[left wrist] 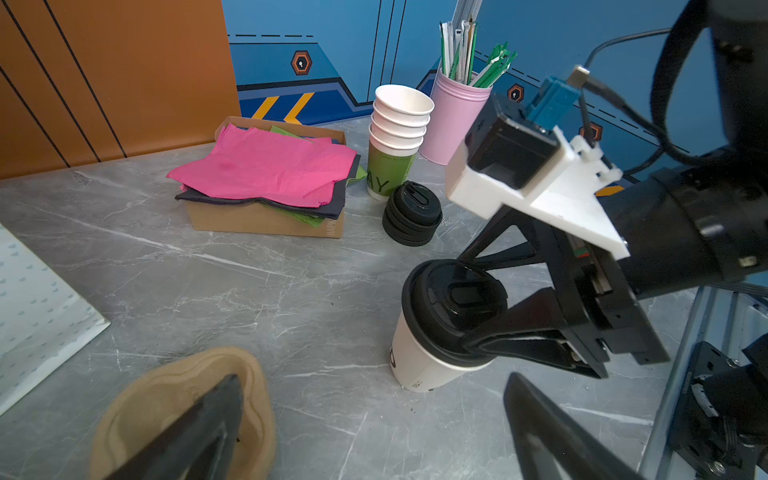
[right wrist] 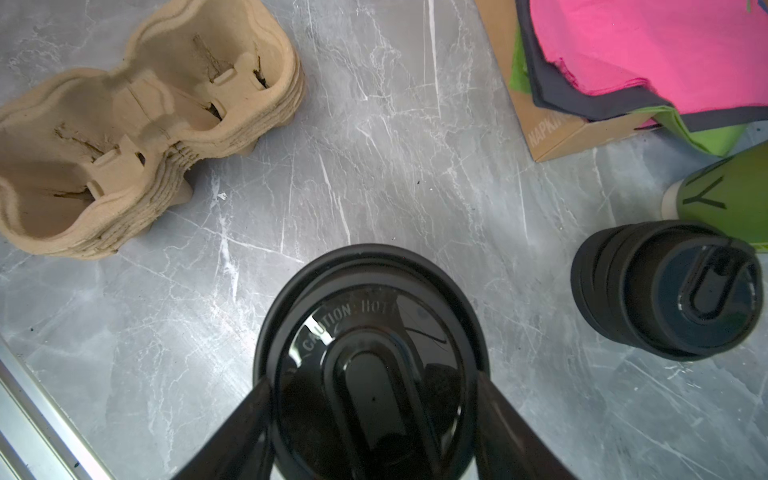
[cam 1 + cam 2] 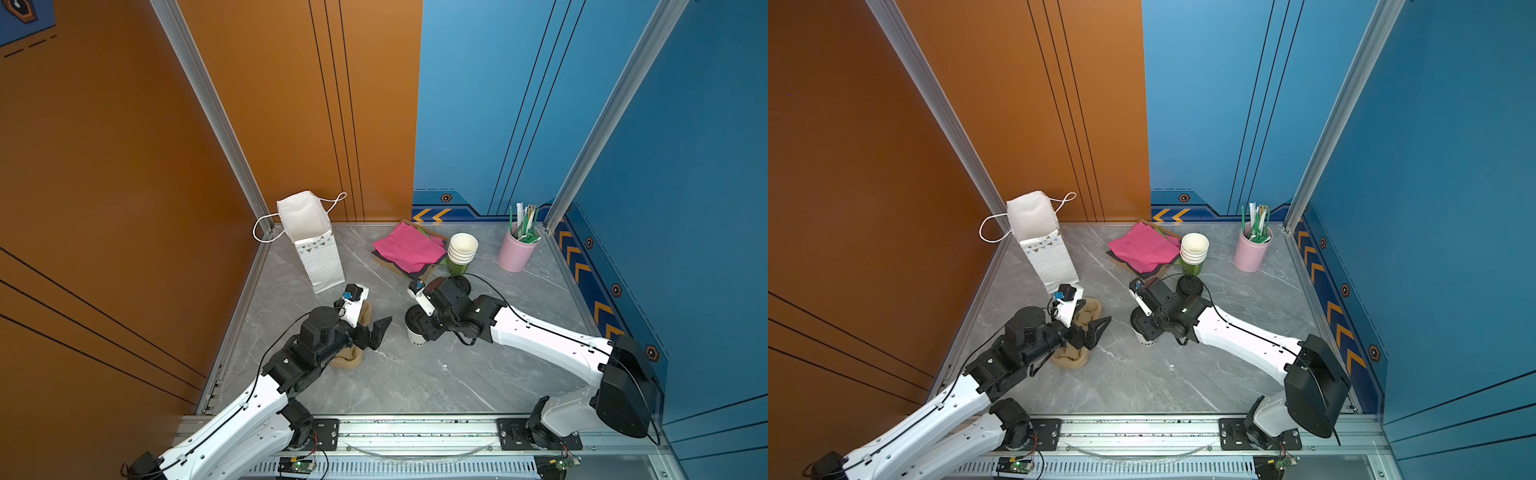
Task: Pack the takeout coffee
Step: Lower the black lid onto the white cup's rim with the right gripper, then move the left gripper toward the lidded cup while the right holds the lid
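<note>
White gift bag (image 3: 316, 245) stands open at left; left gripper (image 3: 376, 326) hangs spread wide, empty, above the pulp cup-carrier stack (image 2: 145, 124); takeout coffee (image 1: 419, 357) stands upright mid-tabletop (image 3: 415, 374), right gripper (image 2: 374, 384) clamped against its black lid.

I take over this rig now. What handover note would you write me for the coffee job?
Left gripper: open, empty, above the stack of cup carriers.
Right gripper: shut on the lid of the takeout coffee.
Coffee: upright on the table, lid on. White paper bag stands open at the far left.
Done: coffee gripped. To do: lift it and set it in the bag.
</note>
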Robot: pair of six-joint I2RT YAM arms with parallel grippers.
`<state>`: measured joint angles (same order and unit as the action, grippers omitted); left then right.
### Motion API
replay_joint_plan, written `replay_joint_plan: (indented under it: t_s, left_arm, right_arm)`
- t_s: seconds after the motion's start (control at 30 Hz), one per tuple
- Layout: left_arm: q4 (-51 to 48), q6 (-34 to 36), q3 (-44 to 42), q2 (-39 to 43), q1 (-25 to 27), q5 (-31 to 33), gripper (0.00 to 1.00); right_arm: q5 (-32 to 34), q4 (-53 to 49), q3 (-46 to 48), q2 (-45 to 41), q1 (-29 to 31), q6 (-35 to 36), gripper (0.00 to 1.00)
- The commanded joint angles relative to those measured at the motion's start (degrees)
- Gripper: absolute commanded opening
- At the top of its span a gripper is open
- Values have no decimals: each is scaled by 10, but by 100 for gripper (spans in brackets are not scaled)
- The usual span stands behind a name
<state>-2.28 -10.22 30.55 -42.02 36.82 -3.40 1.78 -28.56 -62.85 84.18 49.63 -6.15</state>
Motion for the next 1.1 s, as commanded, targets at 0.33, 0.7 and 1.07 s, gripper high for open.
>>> replay_joint_plan:
  t_s: [0.33,0.7,1.07]
  left_arm:
    - [13,-5,21,-7,5,3,98]
    - [18,-5,25,-19,6,-1,98]
    - [22,-11,27,-34,6,-6,98]
  right_arm:
    - [4,-13,5,11,4,0,62]
    - [-43,-13,5,9,-16,-18,62]
    - [-46,-15,8,12,-16,-19,65]
